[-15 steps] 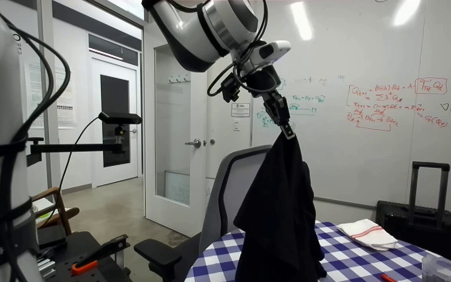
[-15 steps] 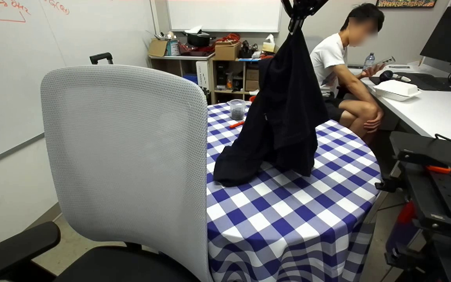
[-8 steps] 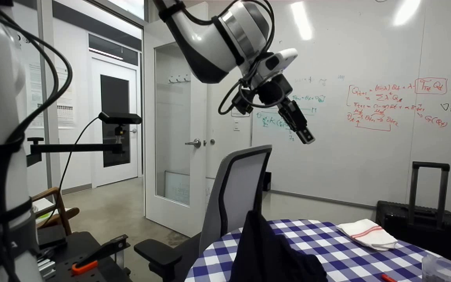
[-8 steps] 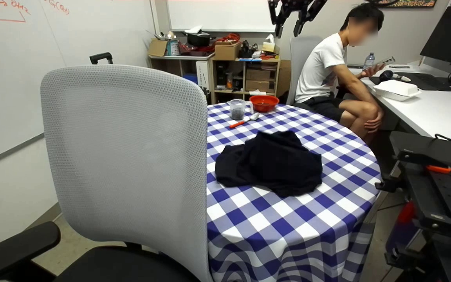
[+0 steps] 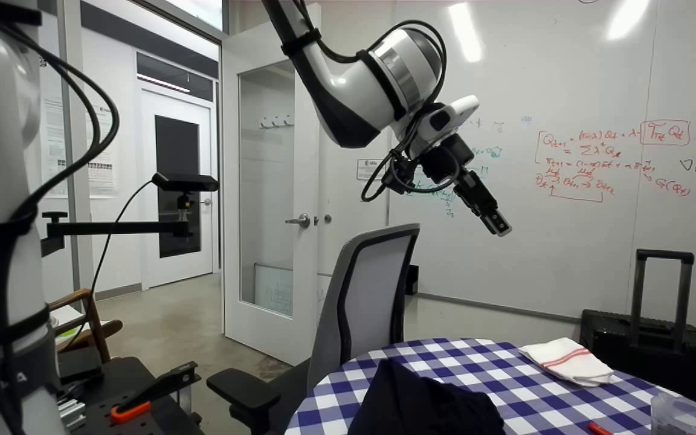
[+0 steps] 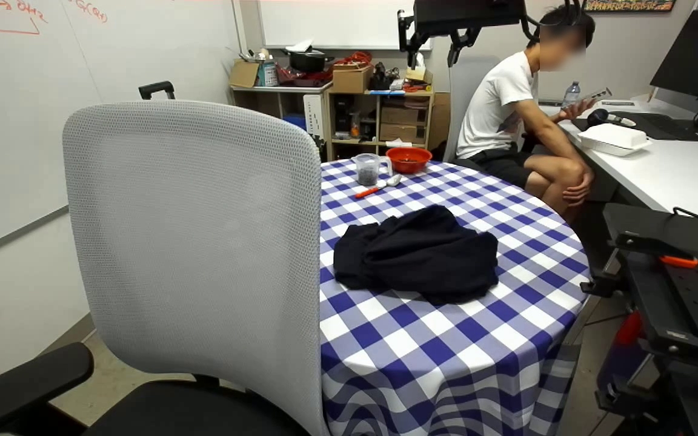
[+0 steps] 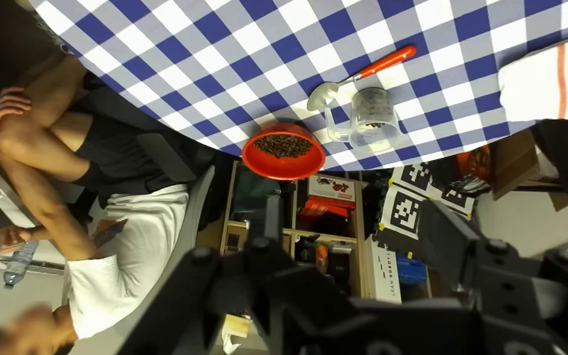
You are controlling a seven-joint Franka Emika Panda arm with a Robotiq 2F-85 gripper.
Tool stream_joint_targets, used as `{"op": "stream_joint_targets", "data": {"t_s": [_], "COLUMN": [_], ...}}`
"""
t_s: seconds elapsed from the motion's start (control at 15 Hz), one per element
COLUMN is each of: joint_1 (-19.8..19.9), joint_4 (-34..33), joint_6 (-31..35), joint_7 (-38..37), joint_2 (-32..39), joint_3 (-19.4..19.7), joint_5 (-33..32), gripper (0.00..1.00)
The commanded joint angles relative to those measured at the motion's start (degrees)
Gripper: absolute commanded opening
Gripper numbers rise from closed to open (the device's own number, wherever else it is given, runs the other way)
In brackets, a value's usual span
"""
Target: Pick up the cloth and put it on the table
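- Right of centre in an exterior view, the cloth (image 6: 418,257) lay rumpled on the table (image 6: 470,339).
- Near the top, the gripper (image 6: 432,62) hung empty, jaws apart.
- Likely limp and light, best pinched by its upper fold.

Three views share my tabletop (image 6: 422,330)
Exterior views face whiteboard (image 5: 565,248) and shelves (image 6: 378,118); nearer, wrist view peers past my pincer (image 7: 353,214).

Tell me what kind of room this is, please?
Probably an office or a robot lab. There's a whiteboard with maths-like writing on it, a grey office chair, and a robot arm.
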State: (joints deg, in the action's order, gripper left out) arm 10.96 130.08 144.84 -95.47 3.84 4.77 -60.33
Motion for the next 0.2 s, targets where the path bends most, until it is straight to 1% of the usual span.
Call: {"op": "stream_joint_targets", "data": {"t_s": [0.0,0.13], "joint_1": [-1.41,-1.41], "joint_4": [-0.04,-0.05], "joint_6": [-0.02,-0.02], "joint_7": [0.21,0.21], "joint_2": [-0.04,-0.04], "joint_3": [1.39,1.39], "joint_5": [0.27,0.27], "gripper": [0.72,0.72]}}
